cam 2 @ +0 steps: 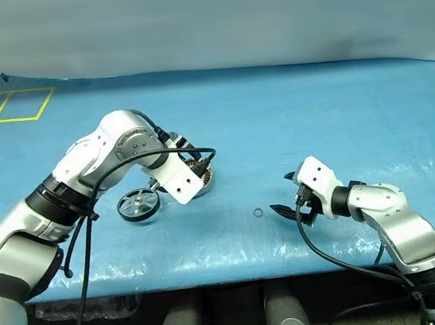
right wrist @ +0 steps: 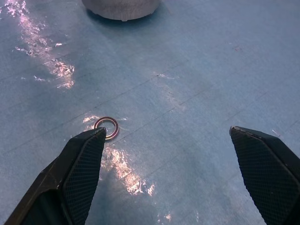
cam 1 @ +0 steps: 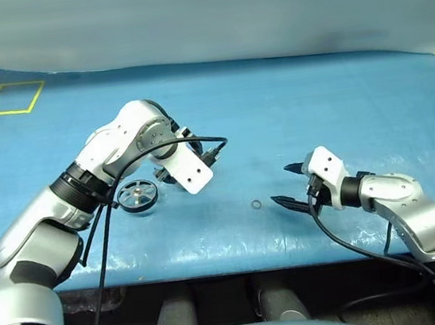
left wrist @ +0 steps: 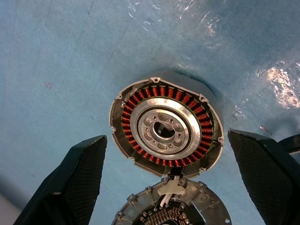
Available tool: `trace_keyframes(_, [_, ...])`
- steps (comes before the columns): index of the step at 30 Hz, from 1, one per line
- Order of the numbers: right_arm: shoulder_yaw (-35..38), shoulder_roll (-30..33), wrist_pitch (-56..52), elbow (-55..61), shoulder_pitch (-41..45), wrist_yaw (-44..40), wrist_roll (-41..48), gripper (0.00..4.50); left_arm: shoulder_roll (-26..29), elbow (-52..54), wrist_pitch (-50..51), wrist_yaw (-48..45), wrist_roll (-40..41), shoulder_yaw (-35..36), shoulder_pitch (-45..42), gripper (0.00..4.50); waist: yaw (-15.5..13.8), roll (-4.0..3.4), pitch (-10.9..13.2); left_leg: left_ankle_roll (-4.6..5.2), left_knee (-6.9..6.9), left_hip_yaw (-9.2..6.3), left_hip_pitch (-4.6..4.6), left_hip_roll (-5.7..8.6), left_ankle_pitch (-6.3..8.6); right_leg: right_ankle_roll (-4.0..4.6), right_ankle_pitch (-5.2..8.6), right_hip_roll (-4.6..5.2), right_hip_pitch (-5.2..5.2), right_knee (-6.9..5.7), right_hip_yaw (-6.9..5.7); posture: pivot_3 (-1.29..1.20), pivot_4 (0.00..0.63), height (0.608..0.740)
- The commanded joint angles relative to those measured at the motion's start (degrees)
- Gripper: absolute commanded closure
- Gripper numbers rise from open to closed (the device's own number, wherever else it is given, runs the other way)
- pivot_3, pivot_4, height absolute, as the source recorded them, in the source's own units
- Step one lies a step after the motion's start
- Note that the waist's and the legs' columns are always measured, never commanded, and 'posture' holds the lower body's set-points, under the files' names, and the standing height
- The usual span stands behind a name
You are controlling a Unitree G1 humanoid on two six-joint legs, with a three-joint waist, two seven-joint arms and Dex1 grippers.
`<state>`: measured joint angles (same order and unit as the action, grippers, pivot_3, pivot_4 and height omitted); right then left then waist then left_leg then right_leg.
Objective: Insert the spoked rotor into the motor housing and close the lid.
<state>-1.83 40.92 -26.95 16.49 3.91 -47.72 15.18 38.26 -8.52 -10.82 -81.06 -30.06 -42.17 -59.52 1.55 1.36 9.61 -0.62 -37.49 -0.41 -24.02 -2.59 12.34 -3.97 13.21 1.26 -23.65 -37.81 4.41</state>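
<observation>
While the rotor (cam 1: 138,195) lies on the worktop (cam 1: 314,102) beside the open housing (left wrist: 166,126), its lid (left wrist: 171,208) flat alongside, the left pincer (left wrist: 171,180) hangs wide open over the windings. Descending there could scrape copper. The right pincer (right wrist: 171,173), open and empty, might nudge the ring (right wrist: 106,128).

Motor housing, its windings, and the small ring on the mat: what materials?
Motor housing: looks like bare metal, matte grey rim, brighter machined hub. Windings: likely enamelled copper wire, glossy orange-red coils. Small ring: probably metal; thin, shiny, with a reddish tint.
</observation>
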Motion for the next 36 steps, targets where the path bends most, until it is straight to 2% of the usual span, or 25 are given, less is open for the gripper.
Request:
trace_keyframes(1, [1.6,1.0,-0.4,1.8,0.4,-0.4,0.8,0.05,0.2,0.4,-0.7,0.2,-1.1,2.0,-0.1,0.00,0.0,0.00,0.0,0.00,-0.01,0.00,0.00,0.00,0.00,0.00,0.00,0.00,0.00,-0.01,0.00,0.00,0.150,0.740])
trace_keyframes(20, [0.4,0.0,-0.6,1.3,1.1,-0.5,0.4,0.05,0.3,-2.6,-0.3,0.7,-4.3,2.5,1.6,0.00,0.0,0.00,0.0,0.01,-0.03,-0.01,-0.01,0.00,0.01,-0.04,-0.03,0.00,0.00,-0.05,0.00,0.00,0.150,0.740])
trace_keyframes(36, [0.0,-0.1,-1.0,1.7,1.3,-0.3,0.4,0.05,-2.1,-7.4,0.3,1.0,-6.3,1.7,2.4,0.00,0.0,0.00,0.0,0.01,-0.17,-0.01,-0.02,0.00,0.01,-0.08,-0.06,0.00,0.03,-0.12,0.00,0.00,0.150,0.740])
